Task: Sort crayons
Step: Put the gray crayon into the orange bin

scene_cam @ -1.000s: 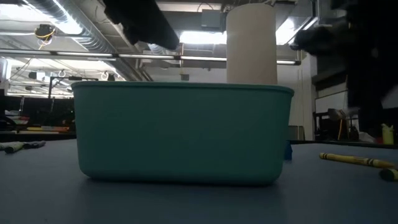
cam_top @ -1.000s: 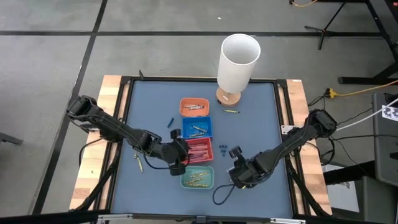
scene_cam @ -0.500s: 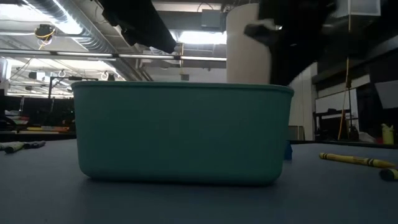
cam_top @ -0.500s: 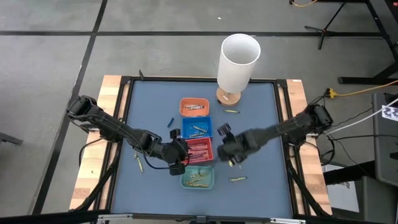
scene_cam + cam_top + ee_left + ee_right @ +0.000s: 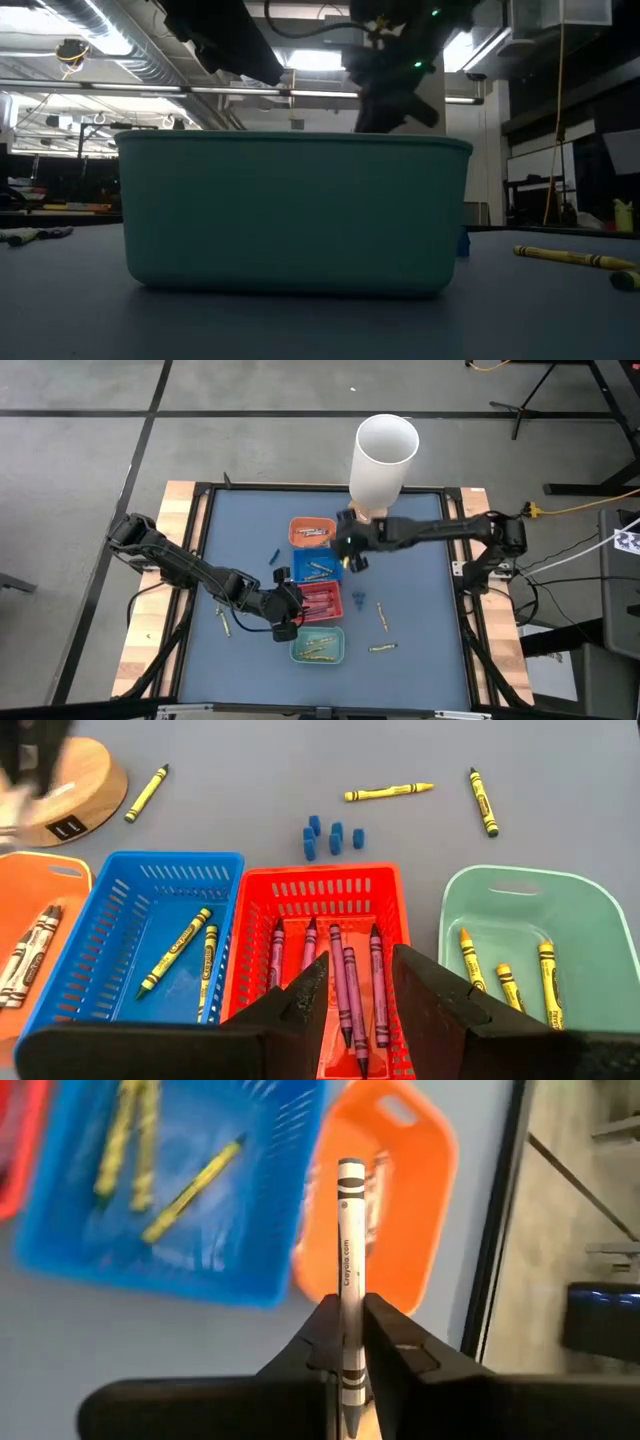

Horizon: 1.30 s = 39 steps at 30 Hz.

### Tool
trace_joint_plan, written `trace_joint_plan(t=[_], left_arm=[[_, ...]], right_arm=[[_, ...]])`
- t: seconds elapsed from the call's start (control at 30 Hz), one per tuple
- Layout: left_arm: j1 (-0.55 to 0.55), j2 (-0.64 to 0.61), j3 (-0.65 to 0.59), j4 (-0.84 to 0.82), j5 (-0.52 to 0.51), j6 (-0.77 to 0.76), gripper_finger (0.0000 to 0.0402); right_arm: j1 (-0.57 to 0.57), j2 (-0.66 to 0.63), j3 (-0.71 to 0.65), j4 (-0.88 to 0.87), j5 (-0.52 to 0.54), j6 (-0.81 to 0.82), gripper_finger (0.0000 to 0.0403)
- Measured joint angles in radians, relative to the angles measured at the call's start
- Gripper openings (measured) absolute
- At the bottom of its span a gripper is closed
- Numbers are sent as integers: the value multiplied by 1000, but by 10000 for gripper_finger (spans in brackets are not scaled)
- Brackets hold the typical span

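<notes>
Four small trays stand in a row: orange, blue, red and green. Each holds crayons: yellow ones in the blue tray, purple ones in the red. My right gripper hangs over the blue and orange trays, shut on a white-grey crayon. My left gripper stands open above the near side of the red tray, with nothing between its fingers. Loose yellow crayons lie on the mat. My right gripper pinches the white-grey crayon's lower half between its two fingers. The crayon lies along the fingers, and its other end sticks out past the fingertips. The fingers slant downward. The crayon is lifted clear, above the gap between the blue tray and the orange tray.
A tall white cylinder stands on a round wooden base at the far edge, just behind my right arm. Small blue bits lie to the right of the red tray. More crayons lie to the left and right of the trays.
My right gripper has swept, shut on the crayon, from the table's near side, right of the green tray, toward the far edge and a little left. It has turned on the way and now hangs over the blue and orange trays.
</notes>
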Motion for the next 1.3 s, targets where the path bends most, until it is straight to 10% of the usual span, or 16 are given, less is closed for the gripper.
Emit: trace_joint_plan(t=[0.4, 0.9, 1.3], left_arm=[[0, 0, 0, -1, 0, -1, 98], [0, 1, 0, -151, -1, -170, 98], [-10, 1, 0, -418, 73, -641, 98]], right_arm=[[-196, 57, 0, 258, -420, 54, 26], [-200, 199, -1, 336, -329, 78, 26], [-200, 198, -1, 350, -309, 78, 26]])
